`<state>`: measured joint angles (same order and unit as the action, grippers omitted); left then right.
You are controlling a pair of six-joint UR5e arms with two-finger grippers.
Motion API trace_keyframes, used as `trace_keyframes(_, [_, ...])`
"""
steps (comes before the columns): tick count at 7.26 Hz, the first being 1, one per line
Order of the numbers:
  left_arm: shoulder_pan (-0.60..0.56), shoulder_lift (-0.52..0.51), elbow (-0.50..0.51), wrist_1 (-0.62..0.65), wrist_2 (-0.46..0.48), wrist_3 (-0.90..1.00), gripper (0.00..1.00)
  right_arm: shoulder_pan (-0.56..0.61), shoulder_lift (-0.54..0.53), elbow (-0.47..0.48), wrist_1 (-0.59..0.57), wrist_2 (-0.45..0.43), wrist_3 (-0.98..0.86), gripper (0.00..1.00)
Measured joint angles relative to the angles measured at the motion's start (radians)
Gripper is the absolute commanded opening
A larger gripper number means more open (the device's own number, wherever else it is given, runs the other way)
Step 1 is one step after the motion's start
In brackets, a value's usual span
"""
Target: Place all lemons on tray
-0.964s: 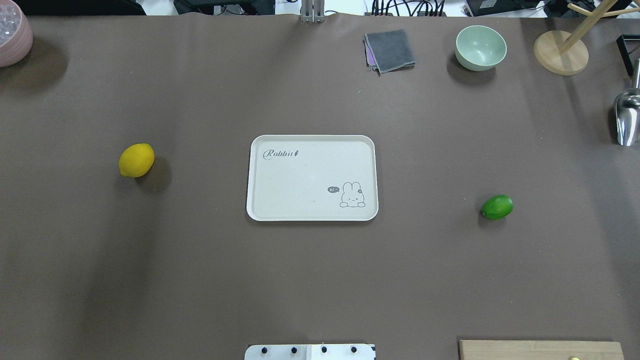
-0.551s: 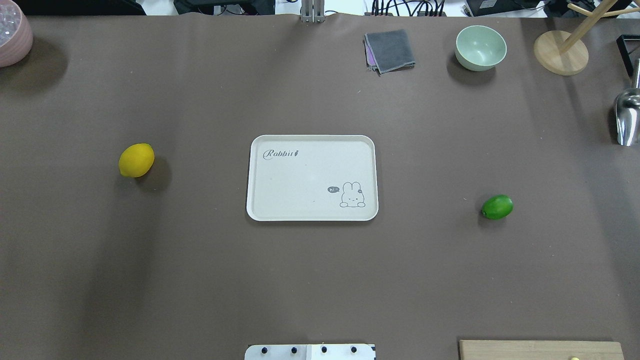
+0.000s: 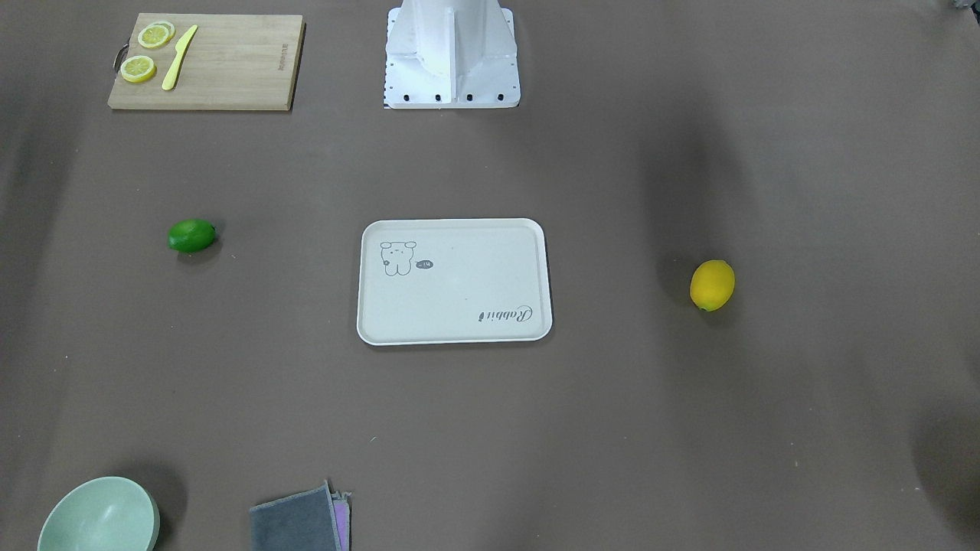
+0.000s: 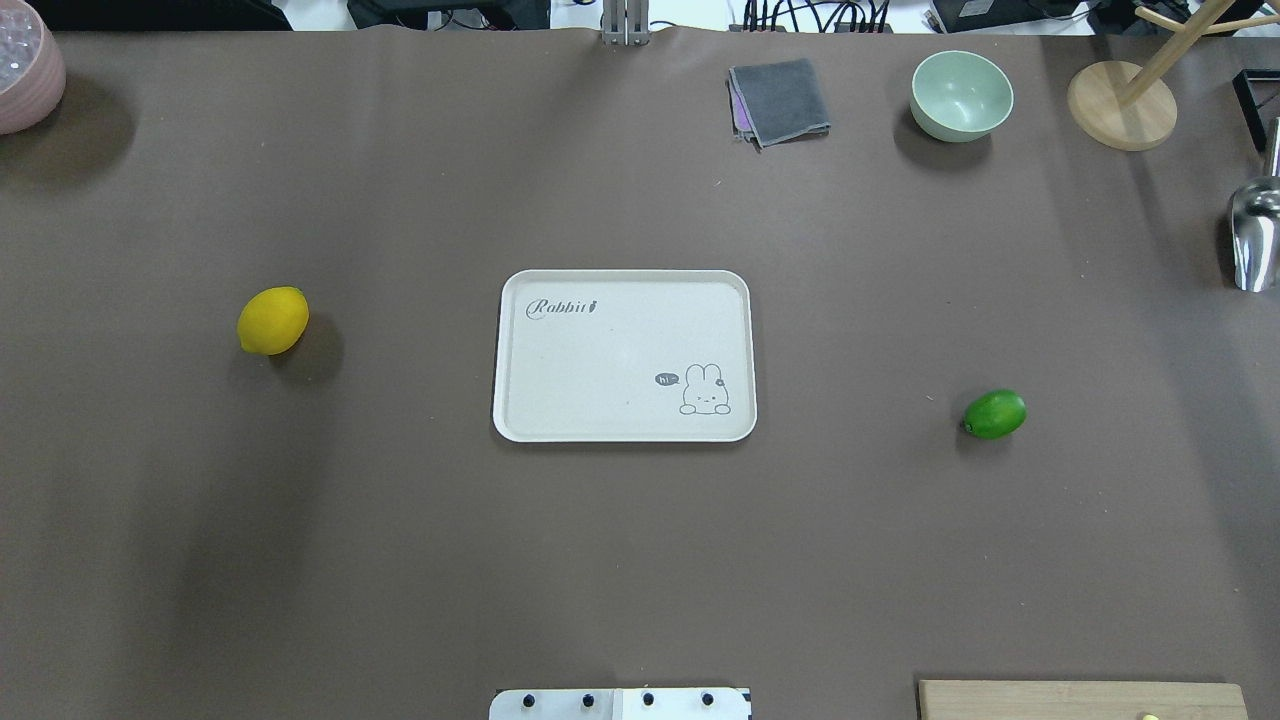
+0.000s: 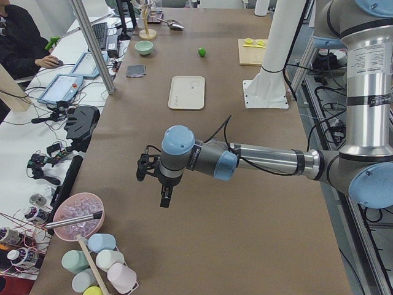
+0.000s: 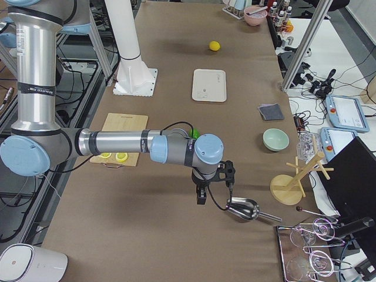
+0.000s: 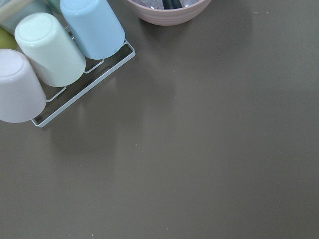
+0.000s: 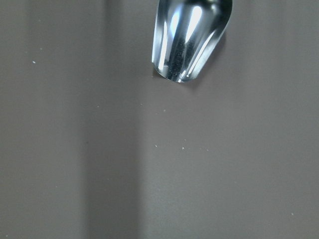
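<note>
The yellow lemon (image 4: 272, 320) lies on the brown table left of the tray (image 4: 600, 360); it also shows in the front view (image 3: 712, 285). The green lemon (image 4: 994, 414) lies right of the tray, and in the front view (image 3: 191, 235). The off-white tray with the rabbit drawing sits mid-table with nothing on it. My left gripper (image 5: 156, 184) hangs over the table's left end, far from the yellow lemon. My right gripper (image 6: 214, 185) hangs over the right end by a metal scoop. Both show only in side views, so I cannot tell if they are open or shut.
A wooden cutting board (image 3: 230, 69) with lemon slices and a knife lies near the robot base (image 3: 452, 53). A green bowl (image 4: 961, 95), grey cloth (image 4: 780, 100), wooden stand (image 4: 1120, 105) and metal scoop (image 4: 1253, 235) sit far right. A pink bowl (image 4: 25, 75) and cup rack (image 7: 50, 55) are at the left end.
</note>
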<state>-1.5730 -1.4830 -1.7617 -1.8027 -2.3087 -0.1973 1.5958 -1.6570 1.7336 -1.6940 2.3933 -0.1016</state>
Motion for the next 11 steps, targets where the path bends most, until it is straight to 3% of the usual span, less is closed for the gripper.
trace_keyframes(4, [0.050,-0.031,0.008,-0.083,-0.002,-0.062,0.98,-0.094,0.067,0.010,0.084,0.040,0.124,1.00])
trace_keyframes(7, [0.124,-0.053,0.092,-0.273,-0.003,-0.109,0.98,-0.116,0.091,0.022,0.091,0.055,0.151,1.00])
trace_keyframes(11, [0.203,-0.214,0.199,-0.306,-0.005,-0.195,0.98,-0.206,0.109,0.076,0.147,0.100,0.431,1.00])
